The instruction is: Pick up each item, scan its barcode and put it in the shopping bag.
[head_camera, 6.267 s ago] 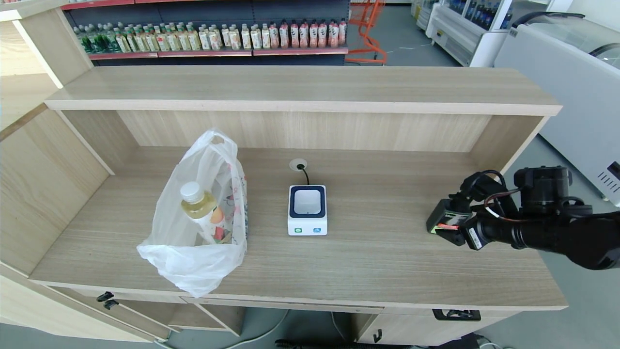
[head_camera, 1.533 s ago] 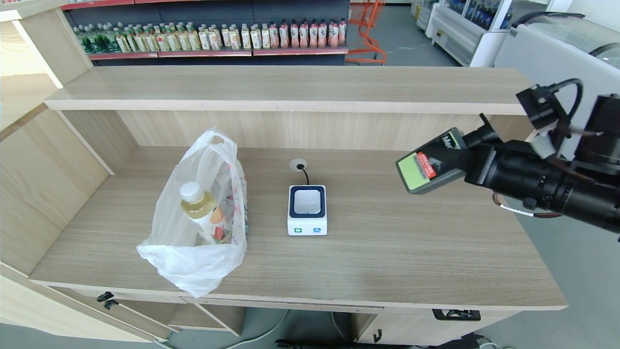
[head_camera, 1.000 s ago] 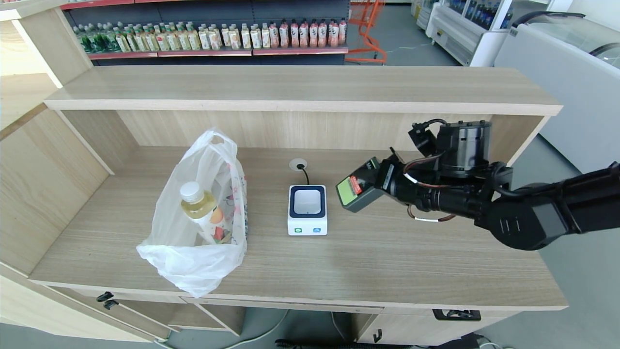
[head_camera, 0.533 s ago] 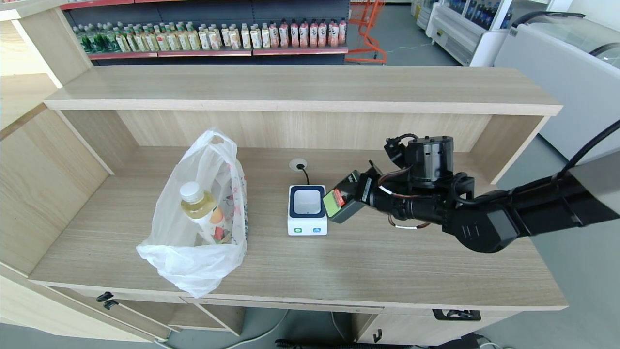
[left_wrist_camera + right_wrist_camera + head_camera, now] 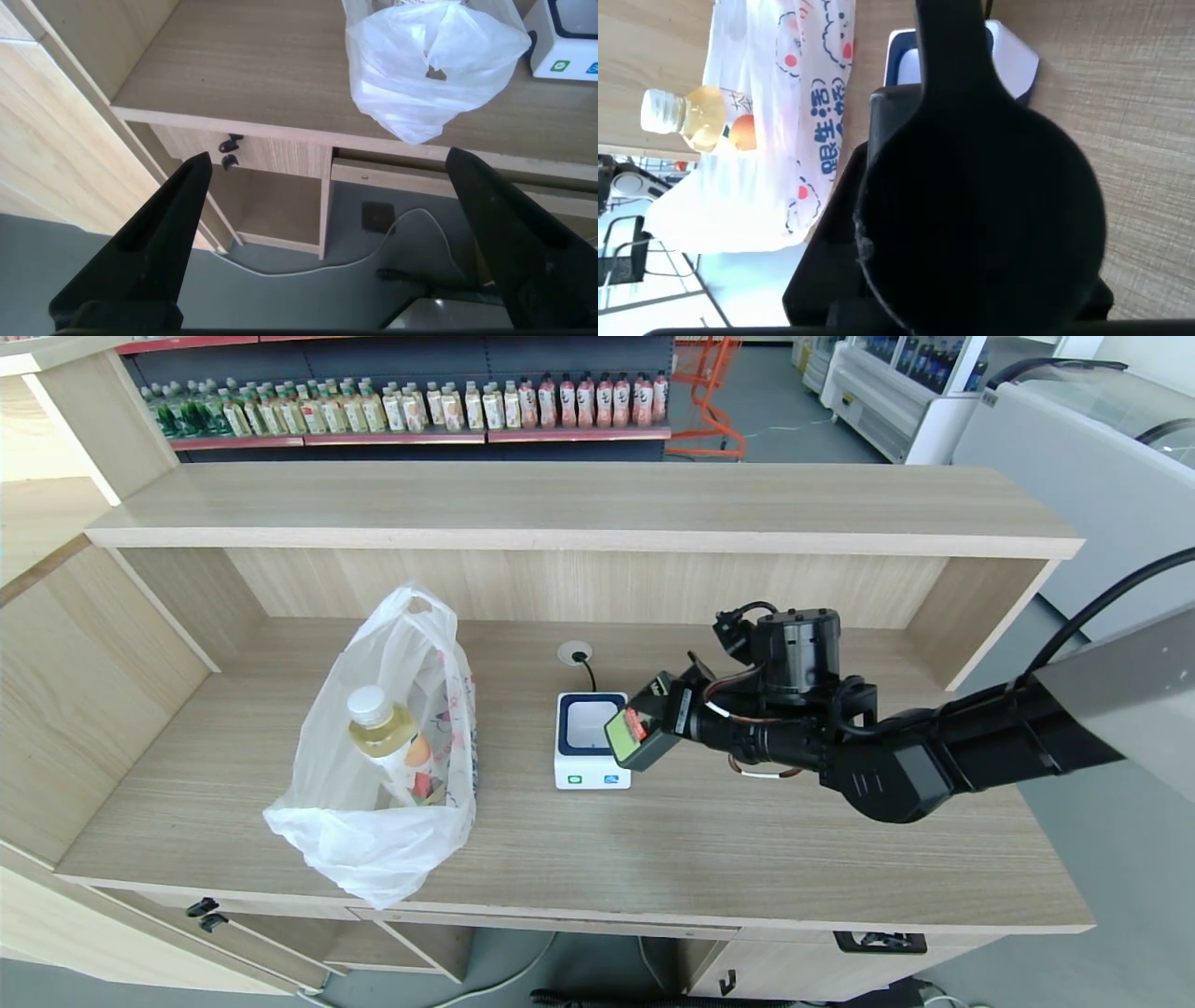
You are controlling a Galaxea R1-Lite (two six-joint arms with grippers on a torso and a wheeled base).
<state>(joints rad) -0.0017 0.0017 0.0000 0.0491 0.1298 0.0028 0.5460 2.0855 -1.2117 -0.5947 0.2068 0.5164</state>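
Note:
A small dark box [image 5: 635,735] with a green end and a red label is held just above the right edge of the white barcode scanner [image 5: 588,739]. My right gripper [image 5: 661,717] is shut on it. The scanner [image 5: 1013,58] has a dark-framed window facing up. A white plastic shopping bag [image 5: 387,761] stands left of the scanner with a yellow-drink bottle [image 5: 385,728] inside. In the right wrist view the bag [image 5: 799,140] and bottle [image 5: 684,114] lie beyond the dark held box. My left gripper [image 5: 336,247] hangs open off the counter's front-left corner, with the bag [image 5: 434,65] beyond it.
The wooden counter [image 5: 747,840] has a raised back wall and side walls. A cable port [image 5: 575,653] sits behind the scanner. Free surface lies right of the scanner and in front of it. Drawer handles [image 5: 229,154] sit under the counter's front edge.
My right arm has carried the box from the counter's right end, up, then left and down to the scanner's right edge. Bag, bottle and scanner have not moved.

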